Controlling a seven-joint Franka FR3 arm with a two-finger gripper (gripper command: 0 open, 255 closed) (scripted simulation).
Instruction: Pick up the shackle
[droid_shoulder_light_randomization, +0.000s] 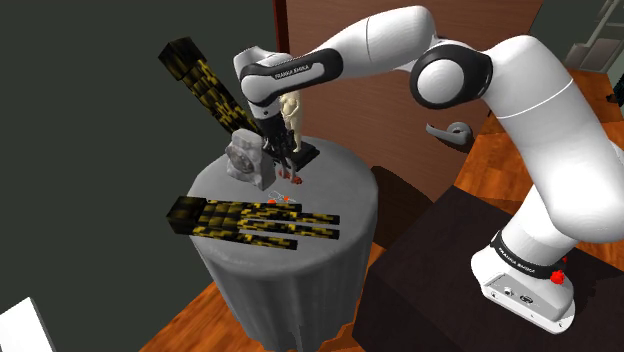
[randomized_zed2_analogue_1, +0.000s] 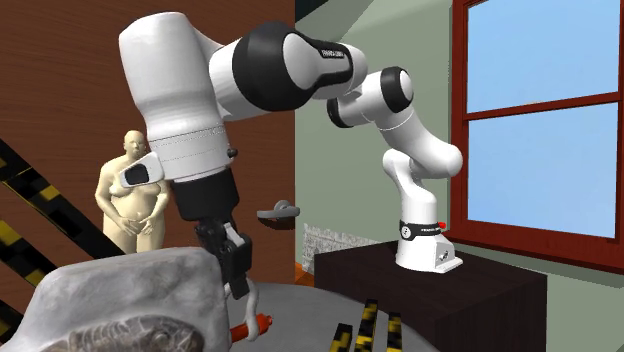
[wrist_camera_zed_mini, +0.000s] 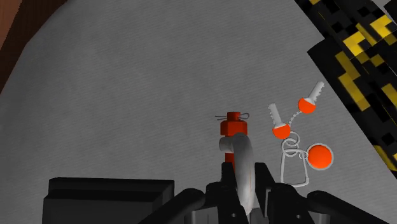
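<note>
- The claw (wrist_camera_zed_mini: 243, 179) is clamped on the shackle's (wrist_camera_zed_mini: 240, 149) grey bow, just beside the keys (wrist_camera_zed_mini: 282, 130).
- That rounded bow looks slippery, so it could pivot or slide out on the lift.
- Any drift toward the keys might snag their ring.

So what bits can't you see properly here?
- Shackle: its near end, in the wrist view, is buried inside the claw.
- Statue: its legs, in the second exterior view, are behind the grey rock.
- Keys: tiny red specks in the shoulder view, shapes unreadable.
- Black-yellow block: cut off by the wrist view's edge.
</note>
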